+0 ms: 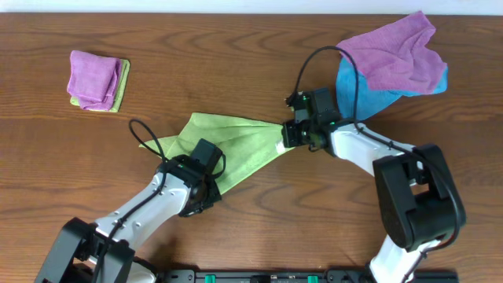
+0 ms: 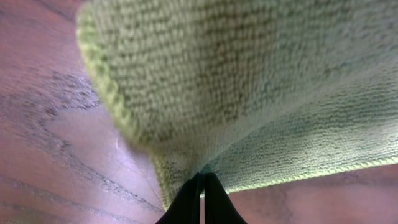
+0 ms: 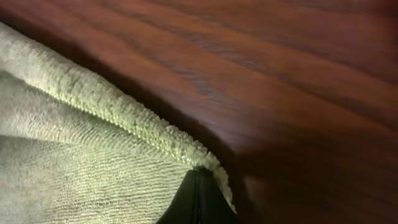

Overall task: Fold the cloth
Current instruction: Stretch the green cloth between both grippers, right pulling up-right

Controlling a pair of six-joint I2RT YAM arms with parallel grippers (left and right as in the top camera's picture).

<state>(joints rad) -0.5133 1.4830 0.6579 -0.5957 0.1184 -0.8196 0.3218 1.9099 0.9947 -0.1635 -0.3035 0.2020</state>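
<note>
Cloth (image 1: 236, 145) was stretched between both arms near the middle of the table (image 1: 236, 47). The left claw (image 2: 203, 186) was pinched tight on one hem, and the right claw (image 3: 198, 185) was closed on a corner right at the stitched edge. Both grips looked shallow, so a pull outward would likely have slipped a corner free and dropped that side in a heap. Uneven travel of the arms could have skewed the fold. The right arm also worked near the purple cloth (image 1: 393, 51) and the blue cloth (image 1: 350, 90), which a wide swing might have dragged along.
</note>
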